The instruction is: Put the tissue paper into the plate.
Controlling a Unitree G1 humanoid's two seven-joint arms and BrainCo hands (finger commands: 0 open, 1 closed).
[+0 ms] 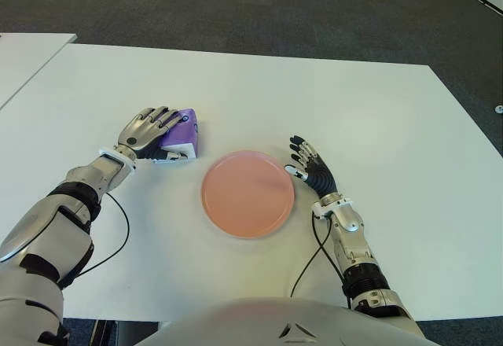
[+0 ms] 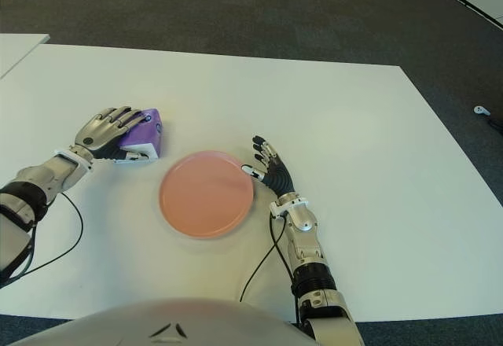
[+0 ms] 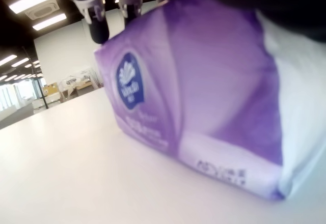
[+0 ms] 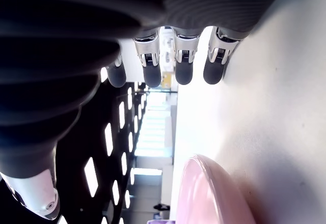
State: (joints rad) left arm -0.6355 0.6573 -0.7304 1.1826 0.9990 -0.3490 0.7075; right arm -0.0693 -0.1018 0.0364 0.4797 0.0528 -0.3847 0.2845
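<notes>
**Left hand open over the tissue pack, plate waiting alongside**

While the pink plate point(image 1: 247, 193) is sitting bare near the middle of the white table point(image 1: 377, 110), the left hand point(image 1: 149, 134) is draping over the purple tissue paper pack point(image 1: 182, 132), which is lying on the table just beyond and to the left of the plate, not touching it. The left wrist view is showing the fingers point(image 3: 97, 20) hooking down over the pack's far edge while the pack's underside is resting flat on the tabletop, so the hand is over the pack but, as far as I can judge, not yet gripping it. The right hand point(image 1: 313, 170) is showing just beside the plate's right rim, its fingers point(image 4: 181, 63) spread straight and holding nothing.

The step in hand looks like securing the grasp. Doing it well probably means squeezing across the pack's short width with the thumb opposing the fingers (a soft pack is liable to buckle or slide out if only pinched at one corner), raising it clear of the table before moving right, then lowering it over the plate's centre so it is not landing on the rim.
</notes>
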